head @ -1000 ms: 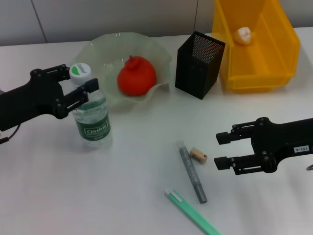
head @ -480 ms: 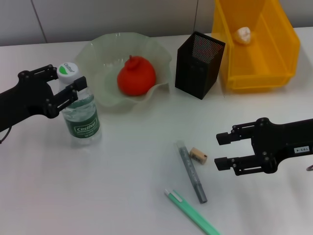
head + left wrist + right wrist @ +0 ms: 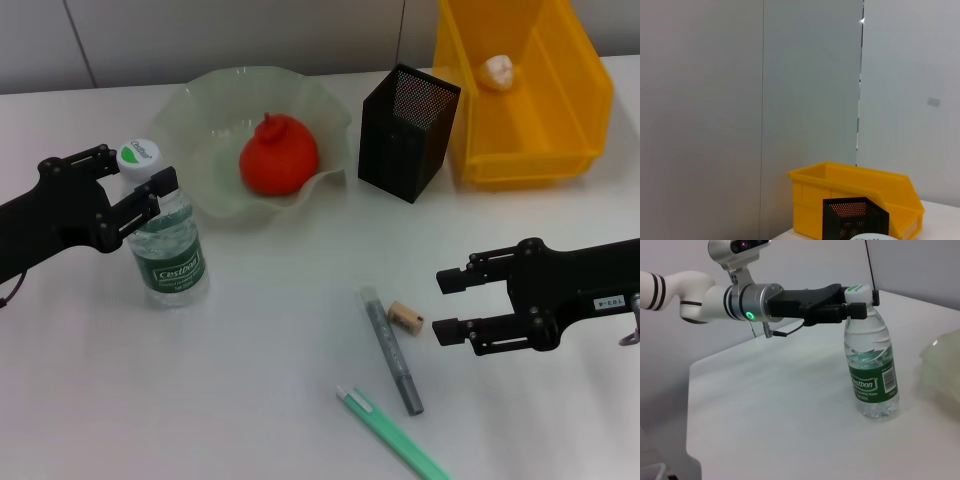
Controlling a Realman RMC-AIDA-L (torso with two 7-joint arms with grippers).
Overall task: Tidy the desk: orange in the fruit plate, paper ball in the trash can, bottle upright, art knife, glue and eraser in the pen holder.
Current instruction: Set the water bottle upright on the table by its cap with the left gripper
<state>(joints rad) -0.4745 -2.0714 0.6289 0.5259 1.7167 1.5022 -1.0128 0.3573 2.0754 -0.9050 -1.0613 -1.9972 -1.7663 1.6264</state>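
Right tool (image 3: 437,305) hangs wide open just beside the eraser (image 3: 406,317), which lies toward its fingertips, while left tool (image 3: 128,192) grips the upright bottle (image 3: 165,240).

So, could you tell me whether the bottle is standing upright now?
Upright: the bottle stands on its base on the desk, cap up, the left gripper shut on its neck.

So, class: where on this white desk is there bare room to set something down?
Free: the near-left stretch of the white desk, below the clear plastic bottle that the left gripper holds. Crowded: around the tan eraser, grey pen-like stick and green stick, by the open right gripper.
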